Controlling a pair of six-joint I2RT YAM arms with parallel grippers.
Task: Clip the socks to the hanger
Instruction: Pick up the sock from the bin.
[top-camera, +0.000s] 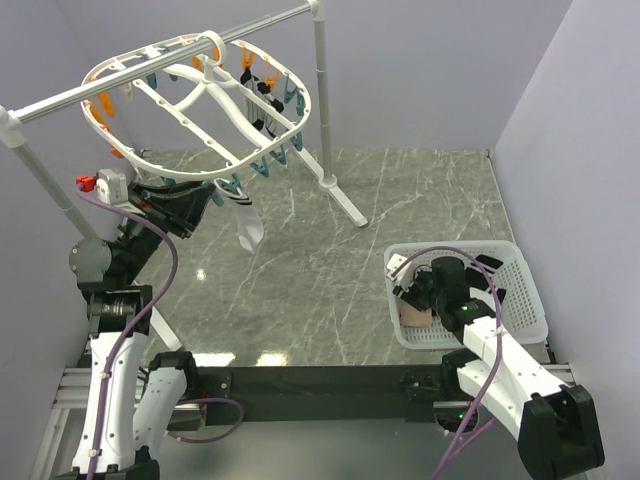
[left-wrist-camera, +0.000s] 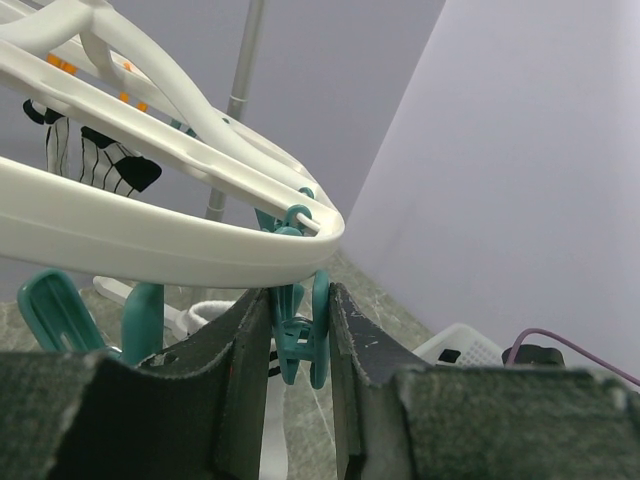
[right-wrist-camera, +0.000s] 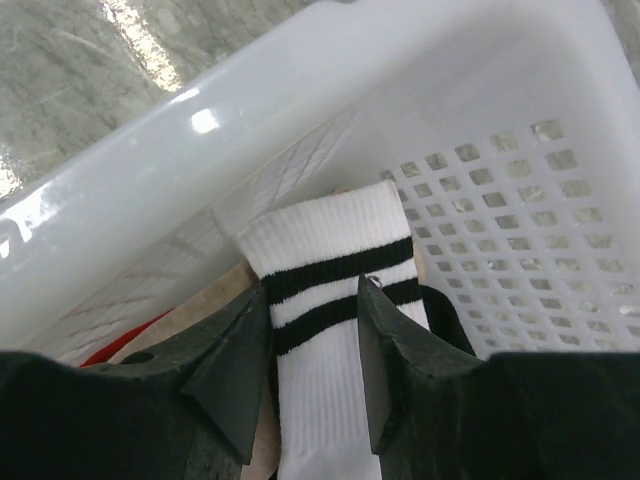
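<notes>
Right wrist: jaws spread astride striped sock (right-wrist-camera: 330, 240); soft, light, pinch at cuff. Left jaws clamping teal clip (left-wrist-camera: 300, 345).

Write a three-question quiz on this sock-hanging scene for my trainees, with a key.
1. True or false: the left end effector is closed on a teal clip of the hanger.
2. The striped sock below the right end effector is: A in the basket; B clipped to the hanger; C held by the left end effector.
3. Fill in: the sock's two stripes are ___.

Key: 1 true; 2 A; 3 black.
</notes>
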